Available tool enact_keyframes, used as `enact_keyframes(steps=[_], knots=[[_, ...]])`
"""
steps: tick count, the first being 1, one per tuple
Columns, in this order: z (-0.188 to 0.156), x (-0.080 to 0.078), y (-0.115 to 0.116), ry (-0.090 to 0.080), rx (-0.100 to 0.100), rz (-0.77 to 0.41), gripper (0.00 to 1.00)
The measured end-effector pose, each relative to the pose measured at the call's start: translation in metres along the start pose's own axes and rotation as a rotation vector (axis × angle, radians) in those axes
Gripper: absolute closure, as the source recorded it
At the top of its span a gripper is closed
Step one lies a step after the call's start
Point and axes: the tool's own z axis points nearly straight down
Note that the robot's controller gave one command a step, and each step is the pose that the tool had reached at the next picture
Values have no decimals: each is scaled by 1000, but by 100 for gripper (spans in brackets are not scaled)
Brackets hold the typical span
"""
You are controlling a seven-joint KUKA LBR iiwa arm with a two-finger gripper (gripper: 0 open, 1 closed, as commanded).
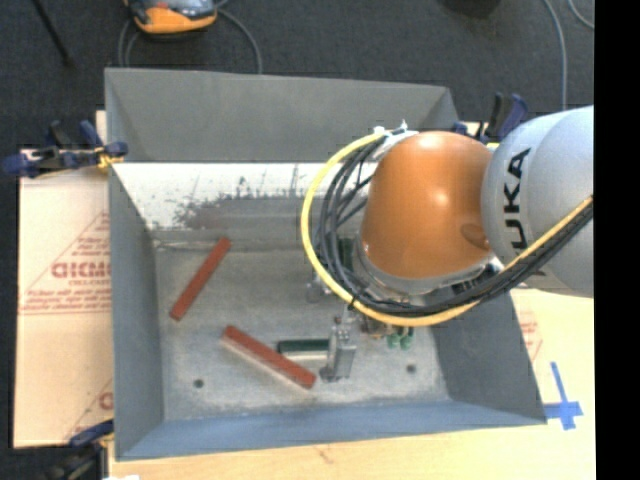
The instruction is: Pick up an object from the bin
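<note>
The bin (135,298) is folded grey sheet metal with sloping walls. Its floor is flat, dull and scuffed, with a band of dark speckles along the foot of the far wall.

Three loose things lie on the floor. Two are flat, straight, matte red-brown bars with squared ends. One bar (200,278) lies aslant in the left half, well apart from the rest. The other bar (268,358) lies nearer the front, slanting down to the right. Just above its right end is a short, slim, dark green rod (303,347), lying roughly level and looking smooth (its exact make is too small to tell).

The arm (540,208) comes in from the right, a pale grey, rounded casing. Its wrist carries a glossy orange dome cover (425,203) and points steeply down into the bin. Black and yellow cables (325,218) loop round the dome's left and lower sides.

Below the dome the grey metal claw (338,360) reaches down to the floor in the middle front of the bin. It stands right at the rod's right end and just beside the right end of the nearer bar. Whether the claw is spread or pressed together cannot be told, nor whether it touches either thing.

Black letters "UKA" read upward on the arm's casing, with the cables cutting them off at the lower end.
</note>
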Motion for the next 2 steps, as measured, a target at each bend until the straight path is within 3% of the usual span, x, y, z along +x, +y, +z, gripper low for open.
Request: enact_keyframes(steps=[1, 2], knots=[[61, -27, 16, -7, -1, 3, 0], [75, -30, 18, -5, -1, 5, 0]])
